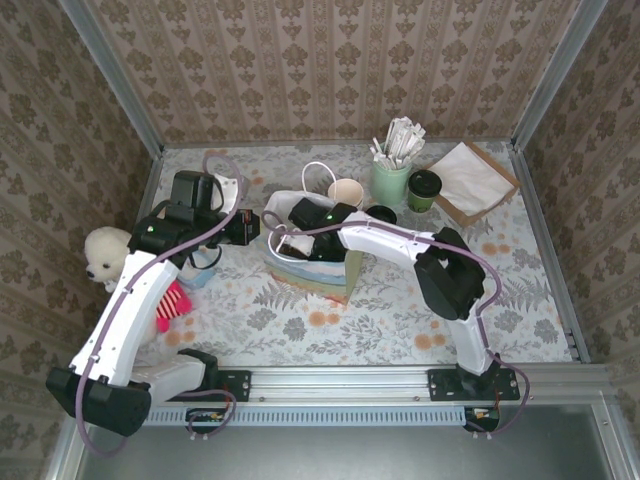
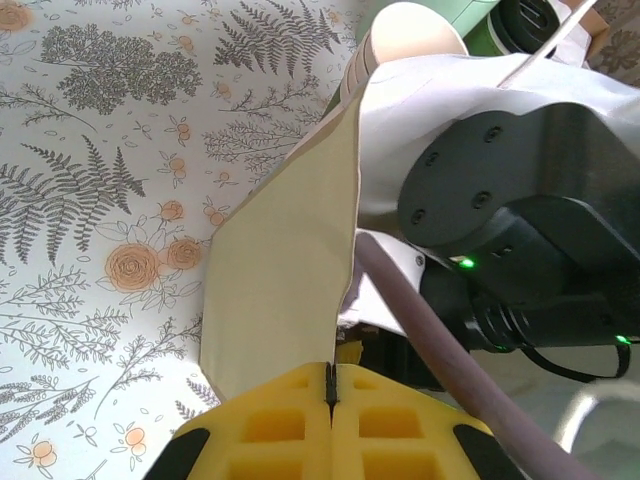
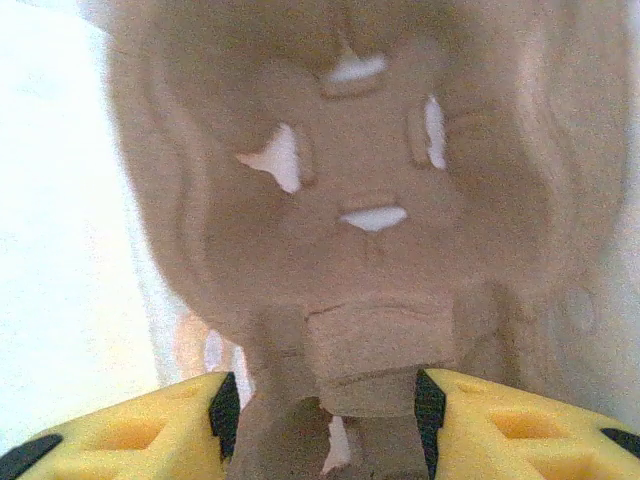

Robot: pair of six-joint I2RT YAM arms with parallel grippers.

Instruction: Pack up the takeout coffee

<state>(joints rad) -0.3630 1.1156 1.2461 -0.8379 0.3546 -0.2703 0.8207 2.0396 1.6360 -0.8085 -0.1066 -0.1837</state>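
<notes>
Looking down from above, the takeout coffee (image 1: pixel 424 190) stands lidded at the back of the table (image 1: pixel 300 330), between the stick holder (image 1: pixel 390 182) and the cardboard tray (image 1: pixel 470 180), well apart from the paper bag (image 1: pixel 315 268), where the right arm (image 1: pixel 390 240) dips inside. Left wrist view: the left gripper (image 2: pixel 330 395) has its yellow fingers (image 2: pixel 270 430) pressed together on the bag's rim. Right wrist view: the right gripper (image 3: pixel 328 400) has its fingers (image 3: pixel 130 440) spread either side of a tab on a brown pulp cup carrier (image 3: pixel 360 200). Squeezing it or clear? Cannot tell.

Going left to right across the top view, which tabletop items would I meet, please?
In order: plush toy → open cup → stick holder → lidded coffee cup → napkins.
</notes>
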